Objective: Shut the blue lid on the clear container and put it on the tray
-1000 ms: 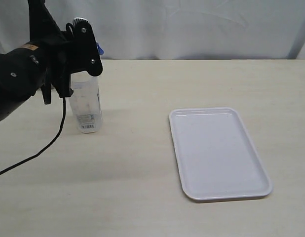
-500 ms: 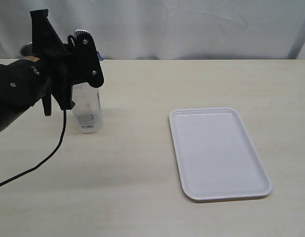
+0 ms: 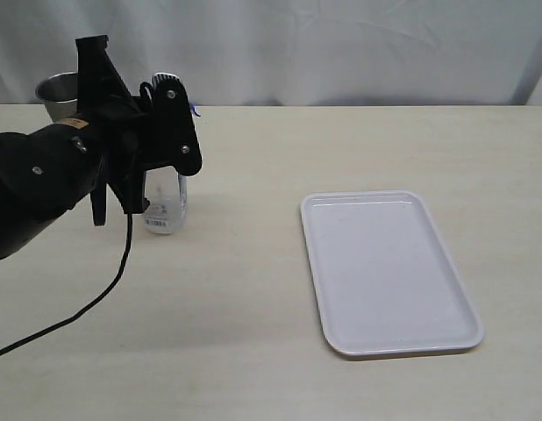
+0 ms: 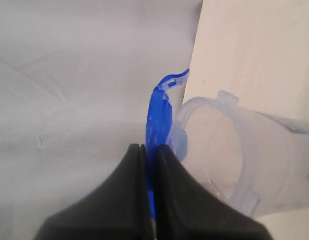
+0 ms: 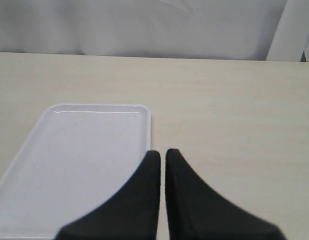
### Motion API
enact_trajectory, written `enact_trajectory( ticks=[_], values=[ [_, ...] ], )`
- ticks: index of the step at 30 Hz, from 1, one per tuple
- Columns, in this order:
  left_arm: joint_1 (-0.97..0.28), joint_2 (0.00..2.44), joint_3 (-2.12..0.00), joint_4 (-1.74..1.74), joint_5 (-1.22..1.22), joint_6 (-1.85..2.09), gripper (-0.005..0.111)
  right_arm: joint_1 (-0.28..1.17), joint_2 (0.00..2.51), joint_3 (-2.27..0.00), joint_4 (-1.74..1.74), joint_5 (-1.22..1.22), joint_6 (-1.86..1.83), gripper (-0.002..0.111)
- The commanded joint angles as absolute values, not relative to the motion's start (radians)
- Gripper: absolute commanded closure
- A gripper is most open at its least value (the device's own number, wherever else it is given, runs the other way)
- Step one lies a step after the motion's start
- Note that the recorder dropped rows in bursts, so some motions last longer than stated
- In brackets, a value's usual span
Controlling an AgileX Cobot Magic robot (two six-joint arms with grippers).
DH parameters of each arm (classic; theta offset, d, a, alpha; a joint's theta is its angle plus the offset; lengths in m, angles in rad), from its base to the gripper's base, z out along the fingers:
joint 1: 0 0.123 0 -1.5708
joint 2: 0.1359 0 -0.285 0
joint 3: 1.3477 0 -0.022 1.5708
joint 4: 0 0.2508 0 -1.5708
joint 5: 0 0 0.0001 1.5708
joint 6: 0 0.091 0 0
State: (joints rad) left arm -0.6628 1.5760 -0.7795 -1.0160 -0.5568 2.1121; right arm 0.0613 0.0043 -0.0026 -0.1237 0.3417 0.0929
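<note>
While the tray (image 3: 389, 272) lies well apart on the right, the clear container (image 3: 166, 209) stands upright on the left. The blue lid (image 4: 159, 112) stands on edge just beside its open mouth, pinched by the left gripper (image 4: 149, 152), so I think it must swing over toward the mouth. The right gripper (image 5: 160, 156), closed and empty, hovers near the tray.

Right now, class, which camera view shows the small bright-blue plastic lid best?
The left wrist view: the bright-blue plastic lid stands edge-on, pinched between the left jaws, beside the clear plastic container and its open mouth. The exterior view shows only a blue sliver of it. The right wrist view shows none of it.
</note>
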Motion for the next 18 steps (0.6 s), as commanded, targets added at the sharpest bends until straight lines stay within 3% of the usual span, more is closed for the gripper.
enact_trajectory(
  ticks=[1,18],
  values=[
    [-0.669,1.568,-0.754,-1.036,-0.562,2.142,0.107,0.060,0.000,0.000,-0.120,0.341,0.092,0.104],
    [-0.669,1.568,-0.747,-1.101,-0.462,2.142,0.107,0.060,0.000,0.000,-0.120,0.341,0.092,0.104]
  ],
)
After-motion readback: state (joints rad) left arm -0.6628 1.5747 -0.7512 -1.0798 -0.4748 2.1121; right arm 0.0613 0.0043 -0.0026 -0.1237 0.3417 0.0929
